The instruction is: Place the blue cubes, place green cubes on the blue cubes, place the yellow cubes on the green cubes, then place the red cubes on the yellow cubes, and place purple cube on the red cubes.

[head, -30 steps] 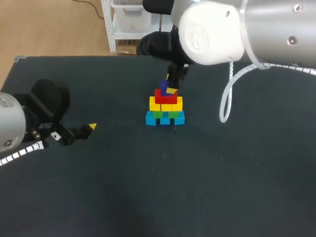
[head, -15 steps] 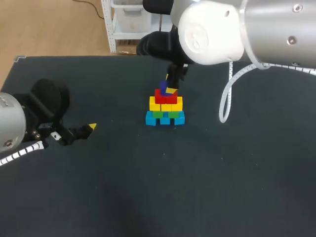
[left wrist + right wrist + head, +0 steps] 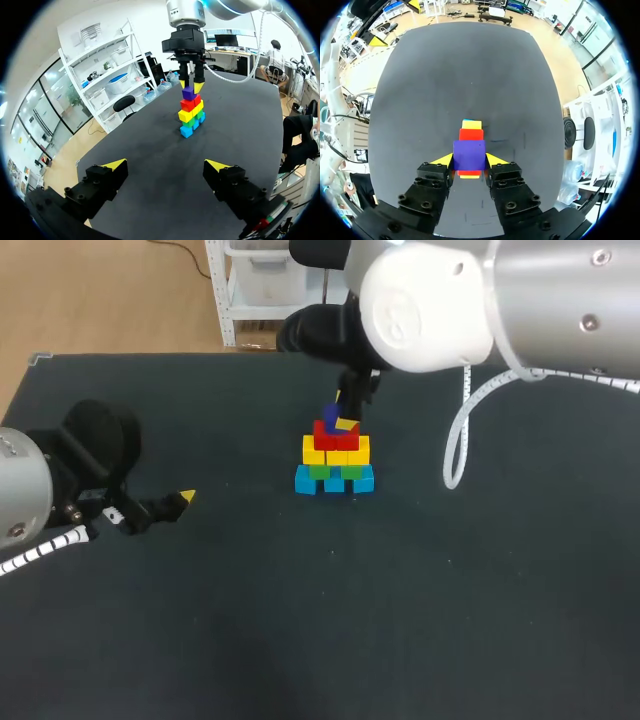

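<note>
A stepped stack stands mid-table: blue cubes [image 3: 334, 481] at the bottom, then green cubes [image 3: 334, 471], yellow cubes [image 3: 335, 451] and red cubes [image 3: 334, 437]. On top is the purple cube [image 3: 331, 418], and my right gripper [image 3: 343, 422] is shut on it from above. In the right wrist view the purple cube [image 3: 469, 154] fills the gap between the yellow tips of that gripper [image 3: 469, 160], with a red cube [image 3: 471, 134] just under it. My left gripper [image 3: 165, 165] stands open and empty, high over the table's left side, well away from the stack [image 3: 191, 112].
The dark table [image 3: 420, 600] spreads out around the stack, with no other loose cubes on it. A white cable [image 3: 458, 445] loops down from my right arm, right of the stack.
</note>
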Controlling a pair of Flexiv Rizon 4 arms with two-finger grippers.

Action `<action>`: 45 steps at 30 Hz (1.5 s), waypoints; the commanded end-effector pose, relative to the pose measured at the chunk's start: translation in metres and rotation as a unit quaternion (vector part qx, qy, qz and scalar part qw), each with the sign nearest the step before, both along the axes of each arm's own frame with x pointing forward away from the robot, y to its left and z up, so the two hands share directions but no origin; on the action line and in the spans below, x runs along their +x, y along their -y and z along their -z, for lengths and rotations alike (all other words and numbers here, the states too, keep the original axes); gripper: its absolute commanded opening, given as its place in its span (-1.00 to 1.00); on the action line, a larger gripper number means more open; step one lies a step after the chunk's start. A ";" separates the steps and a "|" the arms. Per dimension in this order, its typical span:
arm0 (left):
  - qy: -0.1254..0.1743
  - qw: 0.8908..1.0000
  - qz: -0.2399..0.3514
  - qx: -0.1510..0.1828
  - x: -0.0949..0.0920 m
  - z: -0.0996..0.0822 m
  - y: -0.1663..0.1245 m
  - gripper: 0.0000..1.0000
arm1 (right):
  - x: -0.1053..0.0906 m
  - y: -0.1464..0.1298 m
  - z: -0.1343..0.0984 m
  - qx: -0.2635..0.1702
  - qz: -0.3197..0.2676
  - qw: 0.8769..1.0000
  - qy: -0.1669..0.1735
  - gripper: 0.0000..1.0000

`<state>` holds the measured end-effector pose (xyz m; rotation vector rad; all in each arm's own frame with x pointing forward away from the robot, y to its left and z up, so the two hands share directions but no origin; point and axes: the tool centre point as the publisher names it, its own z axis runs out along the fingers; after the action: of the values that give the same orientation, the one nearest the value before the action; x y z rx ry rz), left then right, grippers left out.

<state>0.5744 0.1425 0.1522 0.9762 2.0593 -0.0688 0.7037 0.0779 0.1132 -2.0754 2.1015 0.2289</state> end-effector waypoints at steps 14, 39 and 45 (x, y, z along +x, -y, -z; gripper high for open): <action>0.004 1.000 -0.005 0.001 -0.001 0.002 0.002 1.00 | 0.001 -0.001 0.001 -0.004 0.003 1.000 0.001 -0.29; 0.004 1.000 -0.005 0.001 -0.001 0.002 0.002 1.00 | 0.000 0.000 -0.009 -0.004 0.004 1.000 0.021 1.00; 0.004 1.000 -0.005 0.001 -0.001 0.002 0.002 1.00 | -0.005 0.012 -0.026 0.010 0.013 0.999 0.043 1.00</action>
<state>0.5744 0.1425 0.1522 0.9762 2.0592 -0.0688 0.7114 0.0793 0.1333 -2.0389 2.0866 0.1690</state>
